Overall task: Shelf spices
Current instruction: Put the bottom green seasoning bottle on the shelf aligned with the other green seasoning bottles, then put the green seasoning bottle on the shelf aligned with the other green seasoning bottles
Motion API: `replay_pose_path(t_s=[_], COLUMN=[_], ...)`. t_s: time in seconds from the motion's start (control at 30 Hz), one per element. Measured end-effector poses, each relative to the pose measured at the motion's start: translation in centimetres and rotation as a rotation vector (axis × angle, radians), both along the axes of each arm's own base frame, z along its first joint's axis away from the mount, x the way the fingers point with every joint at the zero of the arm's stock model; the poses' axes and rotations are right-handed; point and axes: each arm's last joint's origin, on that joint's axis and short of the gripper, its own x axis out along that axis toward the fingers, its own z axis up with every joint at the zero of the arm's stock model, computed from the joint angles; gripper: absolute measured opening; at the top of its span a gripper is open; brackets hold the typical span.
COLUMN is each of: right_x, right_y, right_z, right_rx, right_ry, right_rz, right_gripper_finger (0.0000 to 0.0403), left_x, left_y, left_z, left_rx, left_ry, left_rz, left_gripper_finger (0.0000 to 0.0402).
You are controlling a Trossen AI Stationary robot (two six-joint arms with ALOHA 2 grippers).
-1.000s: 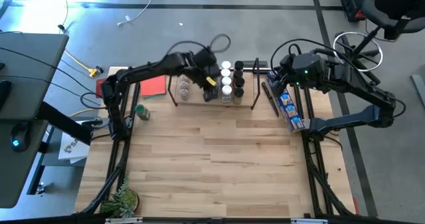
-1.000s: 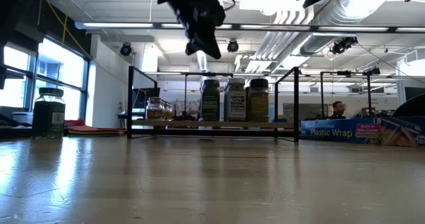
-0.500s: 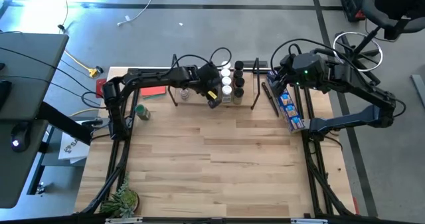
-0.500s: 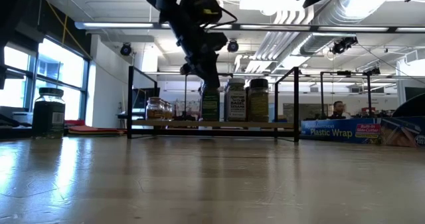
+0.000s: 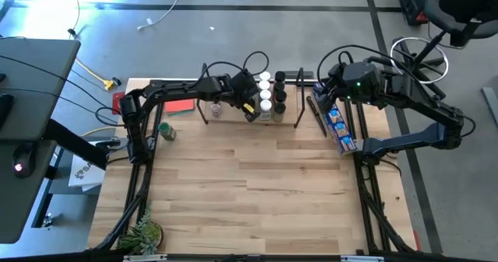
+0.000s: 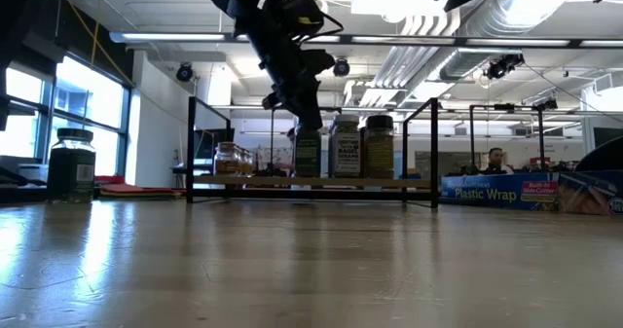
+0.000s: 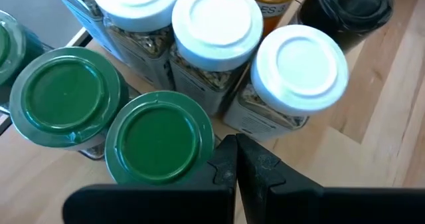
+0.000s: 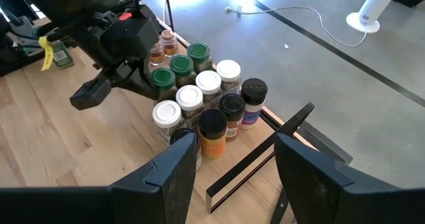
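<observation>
The shelf [image 5: 233, 116] stands at the table's far middle, a wood board [image 6: 311, 181] between black wire ends. On it stands a cluster of spice jars [image 5: 268, 95] with white, black and green lids, and two clear jars stand apart to their left. My left gripper [image 7: 236, 161] is shut and slants down at the cluster's near left corner, next to a green lid [image 7: 159, 141] and a white lid [image 7: 302, 68]. One more green-lidded jar [image 5: 166, 131] stands on the table left of the shelf. My right gripper [image 8: 232, 177] waits open, high at the far right. My left gripper's shut fingertips [image 7: 226, 161] stand right beside the rim of the nearest green lid [image 7: 206, 147], coming from above and slanting down. I cannot tell whether they touch the lid or the jar.
A long blue packet [image 5: 338, 126] lies along the right edge beside the shelf. A red card [image 5: 180, 101] lies left of the shelf, and a small plant [image 5: 144, 235] sits at the near left corner. A person [image 6: 495, 161] shows far back in the room.
My left gripper has come down from above the shelf to the tops of the jars at the cluster's near left corner and has tipped more steeply downward. Most of that drop came early; since then it has barely moved. The jars stand as before.
</observation>
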Motion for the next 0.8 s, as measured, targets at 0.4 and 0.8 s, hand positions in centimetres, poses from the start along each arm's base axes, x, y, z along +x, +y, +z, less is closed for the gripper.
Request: replay_pose_path(t_s=[0.4,0.8], right_x=[0.0,0.6], right_y=[0.0,-0.2], right_z=[0.0,0.7], right_rx=[0.0,-0.076], right_ry=[0.0,-0.045], right_rz=[0.0,0.044], right_gripper_finger=[0.0197,0.0197], left_x=[-0.4,-10.6], left_y=[-1.3,-7.4], left_z=[3.5,10.8], left_rx=[0.006,-0.108], left_ry=[-0.021,0.323], left_rz=[-0.032,-0.075], left_gripper_finger=[0.0,0.0001])
